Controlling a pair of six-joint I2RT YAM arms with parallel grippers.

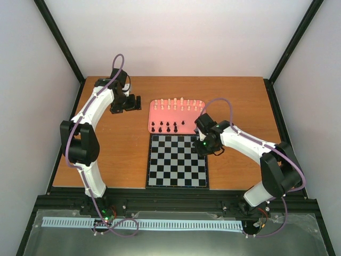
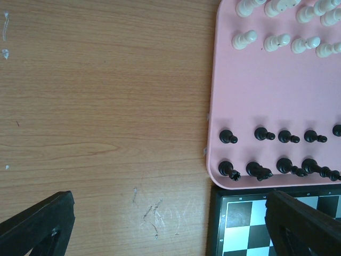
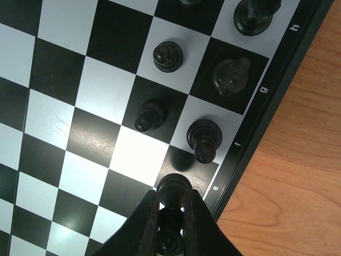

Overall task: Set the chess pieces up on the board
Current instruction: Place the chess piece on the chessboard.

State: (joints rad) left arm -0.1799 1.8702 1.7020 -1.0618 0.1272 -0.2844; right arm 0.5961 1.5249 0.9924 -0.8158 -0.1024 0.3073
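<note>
Right wrist reveals black piece (image 3: 173,188) between jaws.

Board (image 1: 177,161): was checked black and pale grey-white, with a thin dark border lettered in white.
Tray (image 1: 176,116): was plain salmon pink.
Black pieces (image 2: 228,136): were glossy black.
Cream pieces (image 2: 245,39): were cream-white.
Table (image 2: 106,106): was orange-brown wood grain with pale scratches.
Arms (image 1: 96,104): were white with black joints; cables (image 1: 231,109) were purple.
Frame (image 1: 59,40): was black; walls (image 1: 181,32) were off-white.
</note>
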